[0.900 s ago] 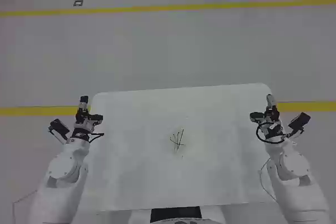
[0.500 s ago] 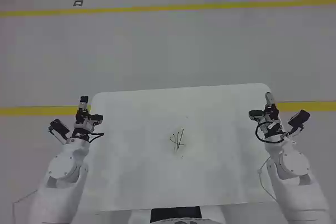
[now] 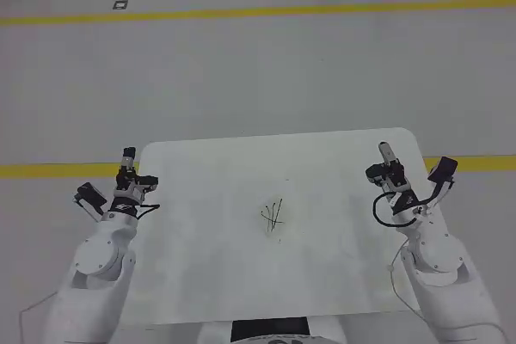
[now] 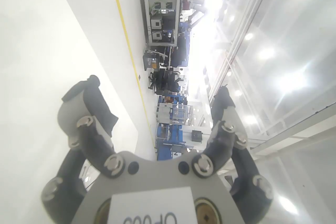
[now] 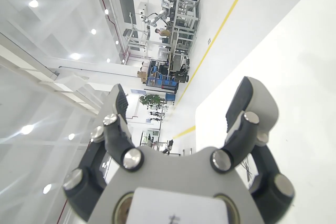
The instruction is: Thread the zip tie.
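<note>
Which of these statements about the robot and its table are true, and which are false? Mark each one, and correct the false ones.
1. The zip ties lie together in a small bundle near the middle of the table. True.
2. The left gripper and the right gripper are both open. True.
3. The right gripper holds a zip tie. False: nothing is between its fingers, and the zip ties lie on the table.
4. The left gripper hangs directly over the zip ties. False: it is at the table's edge on the robot's left side, well apart from them.
</note>
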You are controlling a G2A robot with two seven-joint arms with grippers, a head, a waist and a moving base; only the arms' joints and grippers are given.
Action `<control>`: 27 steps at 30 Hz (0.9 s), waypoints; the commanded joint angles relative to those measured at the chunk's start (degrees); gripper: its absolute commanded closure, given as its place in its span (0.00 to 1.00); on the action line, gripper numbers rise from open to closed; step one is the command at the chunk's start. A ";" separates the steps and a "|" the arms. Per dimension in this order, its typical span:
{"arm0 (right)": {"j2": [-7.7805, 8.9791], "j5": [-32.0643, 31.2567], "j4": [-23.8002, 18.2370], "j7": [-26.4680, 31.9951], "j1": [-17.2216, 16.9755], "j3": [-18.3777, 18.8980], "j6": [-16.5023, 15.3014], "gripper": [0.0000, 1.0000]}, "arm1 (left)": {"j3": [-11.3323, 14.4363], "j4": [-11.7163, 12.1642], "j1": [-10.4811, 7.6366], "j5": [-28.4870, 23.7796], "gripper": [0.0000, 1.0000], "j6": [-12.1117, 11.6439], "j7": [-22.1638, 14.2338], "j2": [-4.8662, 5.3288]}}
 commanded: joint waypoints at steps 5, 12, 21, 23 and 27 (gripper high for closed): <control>0.26 -4.47 -1.06 2.61 1.71 -0.09 0.16 0.00 | 0.00 0.00 0.00 0.00 0.00 0.00 0.00 0.00; 0.67 -12.14 -0.91 13.66 7.90 -3.85 4.61 0.00 | 0.00 0.00 0.00 0.00 0.00 0.00 0.00 0.00; 0.89 -23.82 -0.62 20.16 10.80 -9.51 11.81 0.00 | 0.00 0.00 0.00 0.00 0.00 0.00 0.00 0.00; 0.89 -23.82 -0.62 20.16 10.80 -9.51 11.81 0.00 | 0.00 0.00 0.00 0.00 0.00 0.00 0.00 0.00; 0.89 -23.82 -0.62 20.16 10.80 -9.51 11.81 0.00 | 0.00 0.00 0.00 0.00 0.00 0.00 0.00 0.00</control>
